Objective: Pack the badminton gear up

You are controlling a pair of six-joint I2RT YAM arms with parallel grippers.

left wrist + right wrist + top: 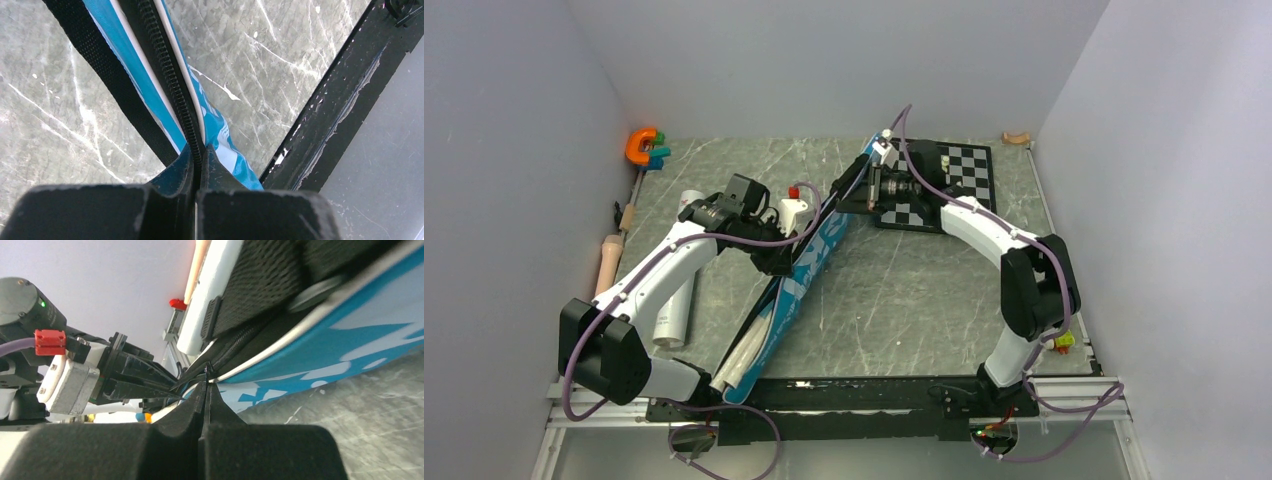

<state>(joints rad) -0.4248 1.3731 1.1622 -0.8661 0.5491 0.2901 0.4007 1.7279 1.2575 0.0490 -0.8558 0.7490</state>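
1 blue bag (808, 272) lies on the counter (904, 300), long axis diagonal: narrow end near-left by the arm bases, wide end far-right next to the chessboard (960, 170). Pale handle ends (736, 368) poke out the near end, can't count them for sure. White lettering runs along the bag, but it's partly covered, so not readable tbh. Left fingers (100, 210) are clenched on the bag's zip edge around mid-length, w/ black zipper teeth running right into the pinch. Right fingers (275, 450) are clamped on the same zip edge further up, toward the far end. 1 white tube (674, 310) lies left of the bag.
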